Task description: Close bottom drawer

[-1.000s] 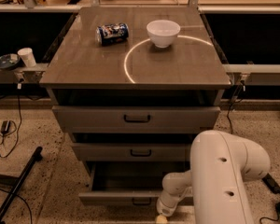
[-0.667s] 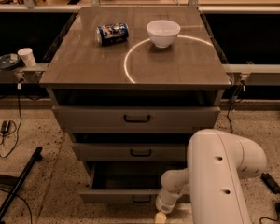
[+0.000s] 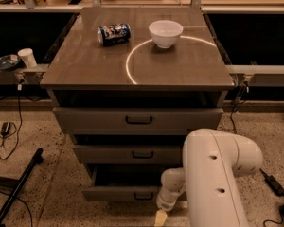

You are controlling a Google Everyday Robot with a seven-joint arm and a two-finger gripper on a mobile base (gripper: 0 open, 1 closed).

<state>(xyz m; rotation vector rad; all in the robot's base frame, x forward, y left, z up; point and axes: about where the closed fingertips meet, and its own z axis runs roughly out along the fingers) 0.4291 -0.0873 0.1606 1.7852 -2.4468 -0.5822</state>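
One gripper (image 3: 160,216) before one open bottom drawer (image 3: 114,193).

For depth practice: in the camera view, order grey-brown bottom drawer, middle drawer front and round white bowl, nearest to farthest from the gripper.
1. Bottom drawer, open, beside the low gripper.
2. Middle drawer front, just above.
3. White bowl, on the cabinet top.

Cabinet top (image 3: 180,65): glossy, reflective. Bowl (image 3: 165,32): smooth white glaze. Gripper (image 3: 160,216): smooth plastic, just before the matt bottom drawer (image 3: 118,193).
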